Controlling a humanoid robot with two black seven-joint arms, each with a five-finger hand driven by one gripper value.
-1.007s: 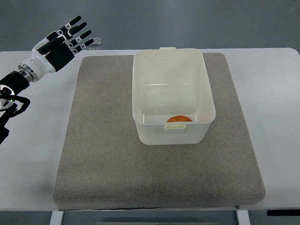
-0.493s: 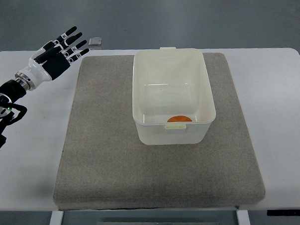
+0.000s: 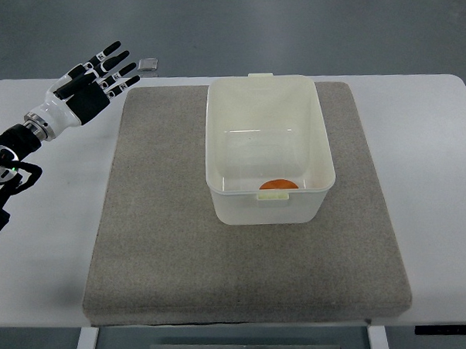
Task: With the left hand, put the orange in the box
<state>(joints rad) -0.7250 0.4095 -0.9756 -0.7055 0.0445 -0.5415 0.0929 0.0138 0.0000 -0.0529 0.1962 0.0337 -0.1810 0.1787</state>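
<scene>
Orange, a small round fruit [image 3: 278, 184], lies inside the cream plastic box [image 3: 267, 148] against its near wall, so placement looks done. Left hand [image 3: 89, 79] hovers well apart over the white tabletop [image 3: 50, 229], fingers spread, empty.

Grey mat [image 3: 166, 247] on white table [image 3: 434, 181]

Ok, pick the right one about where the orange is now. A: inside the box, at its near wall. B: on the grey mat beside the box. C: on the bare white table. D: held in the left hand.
A: the orange lies inside the box by its near wall, while the left hand is open and empty over the table's far left corner.
</scene>
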